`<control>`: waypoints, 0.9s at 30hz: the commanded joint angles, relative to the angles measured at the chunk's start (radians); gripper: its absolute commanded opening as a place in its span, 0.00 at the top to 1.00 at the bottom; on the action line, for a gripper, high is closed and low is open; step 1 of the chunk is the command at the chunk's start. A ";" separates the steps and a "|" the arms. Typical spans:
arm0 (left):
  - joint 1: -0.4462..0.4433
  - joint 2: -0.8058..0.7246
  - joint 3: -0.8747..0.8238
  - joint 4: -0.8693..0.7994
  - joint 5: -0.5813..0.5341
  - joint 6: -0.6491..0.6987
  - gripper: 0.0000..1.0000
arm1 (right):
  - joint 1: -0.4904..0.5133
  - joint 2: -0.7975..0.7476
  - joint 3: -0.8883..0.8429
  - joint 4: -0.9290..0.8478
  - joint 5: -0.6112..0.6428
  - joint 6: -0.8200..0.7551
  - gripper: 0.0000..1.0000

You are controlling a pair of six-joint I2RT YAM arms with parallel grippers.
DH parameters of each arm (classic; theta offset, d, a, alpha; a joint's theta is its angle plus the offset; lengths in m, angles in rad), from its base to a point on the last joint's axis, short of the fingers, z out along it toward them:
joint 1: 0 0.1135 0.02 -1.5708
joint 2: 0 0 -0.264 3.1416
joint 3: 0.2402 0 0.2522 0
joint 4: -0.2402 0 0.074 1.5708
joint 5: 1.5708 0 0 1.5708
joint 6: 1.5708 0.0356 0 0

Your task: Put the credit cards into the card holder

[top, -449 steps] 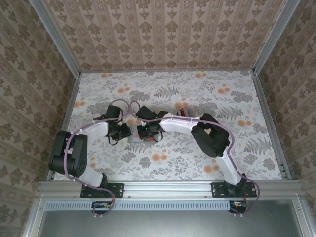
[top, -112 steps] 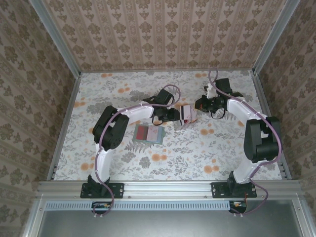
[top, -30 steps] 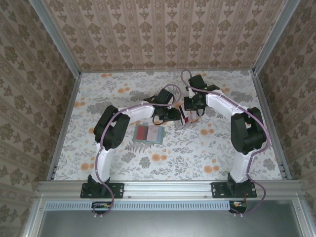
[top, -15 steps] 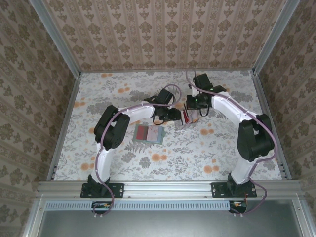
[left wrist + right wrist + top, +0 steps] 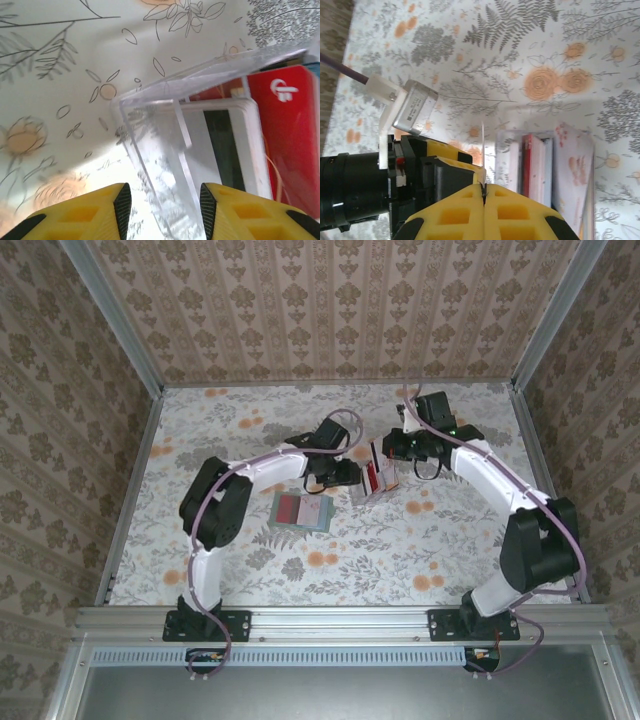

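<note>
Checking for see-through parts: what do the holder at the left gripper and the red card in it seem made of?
Holder: looks like clear rigid plastic, perhaps acrylic, glossy; the table's floral print shows through and its edges catch light. Red card: probably smooth plastic, thin and flat, white logo printed on it.

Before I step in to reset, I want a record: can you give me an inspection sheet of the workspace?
Surface: floral table cover, lying flat.
Job's things: clear card holder holds a red card and a white card; striped flat pile lies apart, nearer the bases.
Clutter: nothing seen.
Grippers: left gripper straddles the holder's end, contact unclear; right gripper shut on a thin card, seen edge-on.
Cables: purple cable along each arm.
Surroundings: patterned walls, metal frame.
</note>
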 commanded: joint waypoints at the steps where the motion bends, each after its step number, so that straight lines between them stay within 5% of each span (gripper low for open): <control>1: 0.010 -0.091 -0.033 -0.051 -0.046 0.034 0.55 | 0.022 -0.035 -0.033 0.046 -0.057 0.048 1.00; 9: 0.115 -0.257 -0.259 -0.070 -0.104 0.049 0.55 | 0.207 -0.028 -0.208 0.340 -0.028 0.260 1.00; 17: 0.269 -0.417 -0.545 -0.048 -0.106 0.051 0.56 | 0.407 0.209 -0.211 0.573 0.030 0.417 1.00; 27: 0.344 -0.411 -0.646 -0.014 -0.092 0.063 0.56 | 0.446 0.343 -0.223 0.713 0.081 0.533 1.00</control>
